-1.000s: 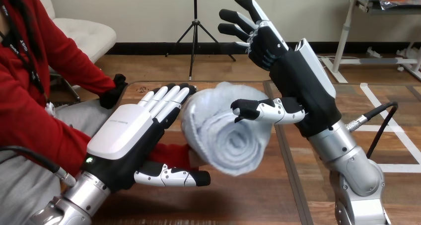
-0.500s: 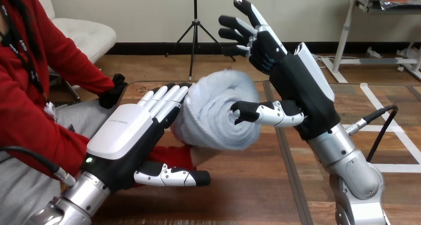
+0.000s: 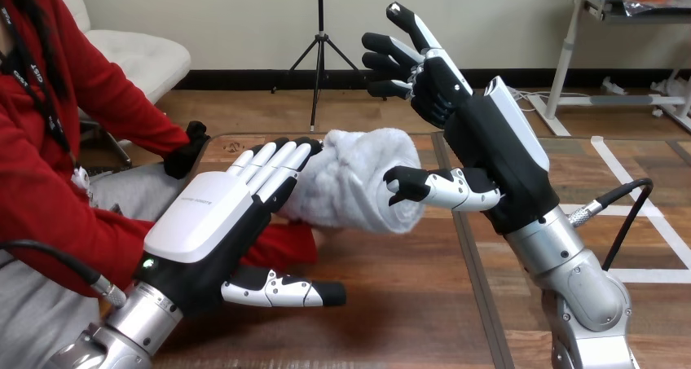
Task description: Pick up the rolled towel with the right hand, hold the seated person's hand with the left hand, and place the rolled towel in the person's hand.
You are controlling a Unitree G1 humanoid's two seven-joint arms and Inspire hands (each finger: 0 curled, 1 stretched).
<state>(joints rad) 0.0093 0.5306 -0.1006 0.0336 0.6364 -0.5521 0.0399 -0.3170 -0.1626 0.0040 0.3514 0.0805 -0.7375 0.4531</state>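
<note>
The wooden table (image 3: 407, 312) fills the lower half of the frame. A person sits at the left edge, with one red sleeve (image 3: 281, 245) reaching out over the table toward the centre.

The right arm (image 3: 570, 271) rises from the lower right corner and leans toward the upper centre. Its right hand (image 3: 489, 153) is raised, palm facing left. The fingers (image 3: 399, 43) are spread apart and point up and left, well above the towel. The thumb (image 3: 432, 186) sticks out to the left across the towel's right end. I cannot tell whether it touches the cloth.

The left arm (image 3: 122, 328) comes in from the lower left corner. The left hand (image 3: 213, 218) lies back-up over the red sleeve, flat. Its fingers (image 3: 273, 164) are straight and pressed together, with their tips at the towel's left end. Its thumb (image 3: 277, 289) stretches out to the right, low over the table and apart from the sleeve. I see nothing of this hand curled round the person's arm.

The towel (image 3: 350, 182), a pale rolled bundle, lies across the centre of the frame between the two robot hands, above the sleeve's end. Just under its lower edge a small bit of the person's hand (image 3: 319, 238) shows. The rest is hidden by the roll.
</note>
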